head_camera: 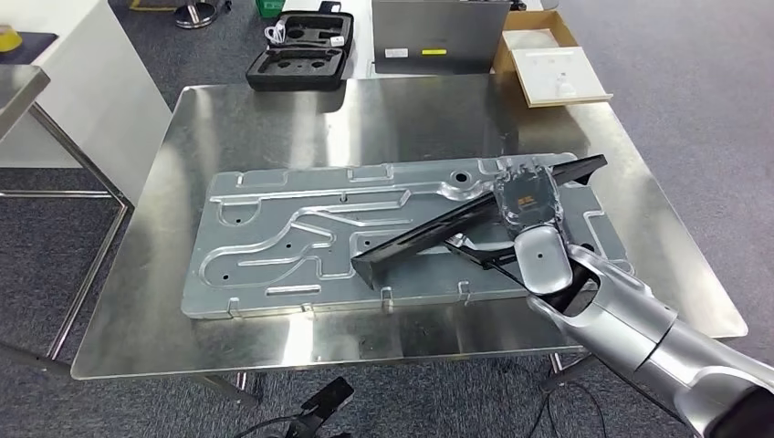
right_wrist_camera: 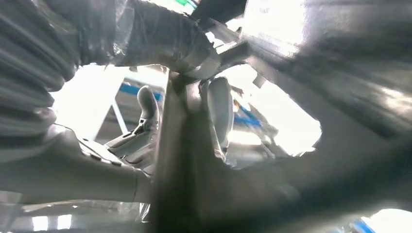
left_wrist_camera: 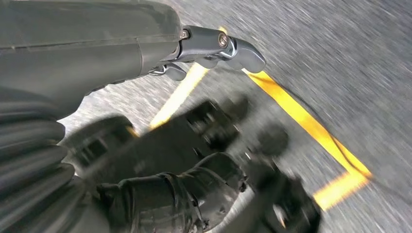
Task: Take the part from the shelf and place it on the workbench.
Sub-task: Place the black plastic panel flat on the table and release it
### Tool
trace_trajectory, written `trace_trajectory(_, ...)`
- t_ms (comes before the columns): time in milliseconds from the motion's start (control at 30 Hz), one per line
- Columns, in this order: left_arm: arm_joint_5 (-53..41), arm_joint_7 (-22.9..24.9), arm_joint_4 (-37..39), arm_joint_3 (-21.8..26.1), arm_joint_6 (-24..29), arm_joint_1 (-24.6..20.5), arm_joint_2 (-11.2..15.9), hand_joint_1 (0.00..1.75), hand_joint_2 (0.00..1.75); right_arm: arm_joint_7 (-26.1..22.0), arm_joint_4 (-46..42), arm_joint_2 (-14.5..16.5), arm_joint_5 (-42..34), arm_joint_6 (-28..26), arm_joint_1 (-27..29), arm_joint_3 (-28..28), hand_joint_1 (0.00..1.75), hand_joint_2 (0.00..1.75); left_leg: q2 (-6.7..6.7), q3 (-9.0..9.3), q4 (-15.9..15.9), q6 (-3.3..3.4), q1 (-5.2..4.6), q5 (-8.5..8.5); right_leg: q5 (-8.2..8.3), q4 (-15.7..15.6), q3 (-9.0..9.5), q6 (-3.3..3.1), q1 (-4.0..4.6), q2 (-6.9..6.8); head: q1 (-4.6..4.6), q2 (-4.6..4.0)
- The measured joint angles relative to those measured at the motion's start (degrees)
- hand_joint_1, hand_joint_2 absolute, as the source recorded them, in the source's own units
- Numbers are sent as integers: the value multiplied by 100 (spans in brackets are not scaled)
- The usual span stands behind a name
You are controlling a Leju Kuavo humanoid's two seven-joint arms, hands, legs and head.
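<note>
Black part point(head_camera: 429, 233) gripped by right hand point(head_camera: 525, 203) over grey plate point(head_camera: 274, 237) | workbench point(head_camera: 274, 109) margins bare | left hand point(left_wrist_camera: 214, 48) grasp unclear.

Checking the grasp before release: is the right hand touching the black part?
Touching. In the head view the right hand wraps the long black part over the grey plate; the right wrist view shows its fingers closed around it.

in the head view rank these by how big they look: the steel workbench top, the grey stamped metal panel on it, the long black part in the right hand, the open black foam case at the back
1. Steel workbench top
2. Grey stamped metal panel
3. Long black part, held by the right hand
4. Open black foam case

The last two are unsure: the case sits farther from the camera, and the part is long but thin.
</note>
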Motion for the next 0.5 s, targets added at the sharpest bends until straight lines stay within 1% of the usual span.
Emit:
trace_trajectory(33,32,-100,0,1,-33,8,1,0,175,-2,-2,-57,6,27,34,-77,129,175,-1,-4,14,-22,0,-22,4,-20,13,-18,-15,-6,0,0)
trace_trajectory(67,58,-175,0,2,-49,15,1,0,175,-8,-4,-114,14,58,63,-152,129,175,1,-35,87,-51,1,-87,8,-41,30,-39,-34,-13,-7,0)
trace_trajectory(100,78,-231,0,4,-58,20,2,0,175,-15,-7,-160,21,90,85,-220,129,175,5,-110,262,-82,6,-203,13,-62,47,-60,-57,-17,-14,0)
trace_trajectory(133,95,-289,0,5,-73,27,2,0,175,-20,-9,-198,28,115,110,-283,129,175,11,-238,551,-113,25,-361,12,-71,60,-76,-65,-20,-22,0)
trace_trajectory(167,114,-353,0,7,-97,34,2,0,175,-22,-9,-235,30,140,143,-335,97,131,14,-404,912,-140,42,-527,5,-70,68,-89,-70,-19,-30,0)
trace_trajectory(200,133,-428,0,9,-127,44,2,0,175,-26,-10,-265,24,170,190,-378,65,87,15,-573,1259,-163,60,-646,-3,-66,74,-98,-72,-18,-29,0)
trace_trajectory(233,149,-503,0,10,-164,54,2,0,175,-33,-15,-289,15,201,251,-414,32,44,15,-691,1481,-182,75,-678,-13,-60,83,-102,-75,-14,-30,0)
trace_trajectory(267,162,-567,0,11,-199,62,2,0,175,-43,-23,-309,7,235,317,-444,0,0,15,-720,1504,-196,88,-606,-25,-53,92,-100,-80,-8,-30,0)
trace_trajectory(300,167,-614,0,12,-224,65,2,0,175,-59,-35,-326,-2,266,381,-471,0,0,16,-646,1308,-204,99,-436,-40,-42,104,-90,-87,-1,-30,0)
trace_trajectory(333,165,-638,0,12,-237,66,2,0,175,-79,-47,-338,-5,286,429,-495,0,0,16,-485,940,-203,107,-216,-57,-30,116,-71,-96,7,-30,0)
trace_trajectory(367,157,-648,0,12,-232,64,1,0,175,-99,-55,-347,-7,294,461,-519,0,0,15,-312,572,-197,106,-65,-72,-20,122,-47,-99,14,-30,0)
trace_trajectory(400,141,-648,0,12,-210,60,1,0,175,-119,-60,-354,-10,296,480,-545,0,0,11,-168,262,-181,97,32,-82,-9,120,-20,-96,22,-27,0)
trace_trajectory(433,122,-642,0,12,-176,60,-1,0,175,-132,-63,-361,-16,292,498,-573,0,0,8,-85,83,-162,85,62,-83,-9,116,11,-92,26,-24,0)
trace_trajectory(467,99,-633,0,12,-130,61,-2,0,131,-141,-67,-369,-26,286,523,-599,0,0,3,-60,33,-140,71,37,-77,-19,111,41,-84,27,-23,0)
trace_trajectory(500,74,-622,0,12,-77,63,-2,0,87,-147,-69,-380,-38,279,552,-624,0,0,-2,-55,3,-108,63,48,-69,-33,113,75,-83,25,-21,0)
